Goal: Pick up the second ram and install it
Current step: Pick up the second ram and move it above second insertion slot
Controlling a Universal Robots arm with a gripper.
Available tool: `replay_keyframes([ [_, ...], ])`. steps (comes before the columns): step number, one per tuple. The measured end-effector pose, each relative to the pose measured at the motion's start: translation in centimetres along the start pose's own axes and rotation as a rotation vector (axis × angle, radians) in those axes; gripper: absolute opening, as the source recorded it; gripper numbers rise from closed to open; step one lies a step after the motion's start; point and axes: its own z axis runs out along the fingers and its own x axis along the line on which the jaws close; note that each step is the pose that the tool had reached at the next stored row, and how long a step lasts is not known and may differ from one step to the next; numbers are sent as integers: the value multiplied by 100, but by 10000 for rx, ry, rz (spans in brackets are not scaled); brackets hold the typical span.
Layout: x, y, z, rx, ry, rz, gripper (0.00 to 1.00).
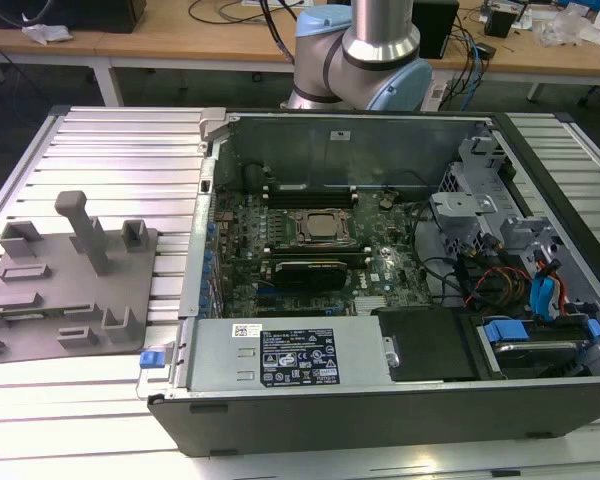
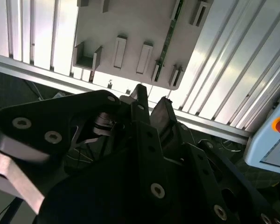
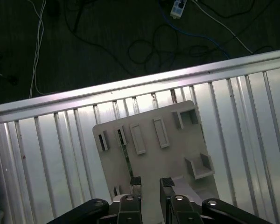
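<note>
While fingers (image 3: 136, 182) hang slightly parted, empty, over tray (image 3: 170, 161), nine o'clock of computer case (image 1: 400, 410) in exterior view, ram (image 3: 127, 156) stands edgewise in slot. Light, stiff, fragile: pinch flat faces mid-length.

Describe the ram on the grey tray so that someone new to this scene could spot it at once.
Find the grey tray lying on the ribbed metal table beside the open computer case. Across that tray runs the ram, a long, thin strip. It is the only green thing there; the blocks around it are all grey plastic.
</note>
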Motion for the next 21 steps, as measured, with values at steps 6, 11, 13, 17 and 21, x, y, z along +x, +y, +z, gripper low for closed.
replay_keyframes([
  [6,10,-4,33,-7,17,-386,30],
  [11,28,-8,86,-7,17,-383,30],
  [13,32,-11,131,-7,16,-383,30],
  [17,37,-15,221,-7,16,-383,30],
  [21,38,-16,256,-7,17,-383,30],
])
